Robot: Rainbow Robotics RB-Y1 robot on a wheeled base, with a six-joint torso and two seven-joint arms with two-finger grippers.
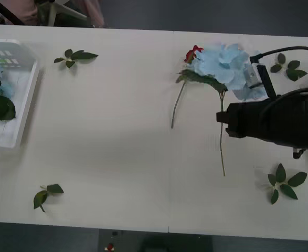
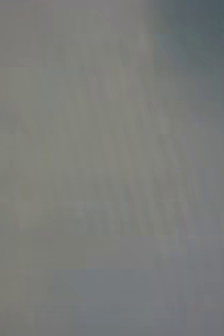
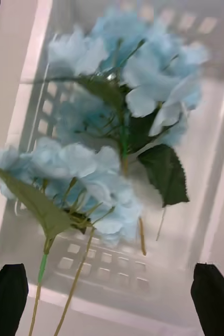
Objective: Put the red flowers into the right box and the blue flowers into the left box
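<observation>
Blue flowers (image 3: 117, 142) lie in the left box (image 3: 216, 173) (left pincer (image 3: 109, 296) spread apart).

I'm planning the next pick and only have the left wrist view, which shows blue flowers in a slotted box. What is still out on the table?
Observer: One blue flower lies on the table, on the robot's right side.
Operator: Any red ones left?
Observer: One red flower peeks out at that blue head's far edge, touching it.
Operator: Where is the other arm?
Observer: The right arm reaches over the table, close beside the blue flower's stem.
</observation>
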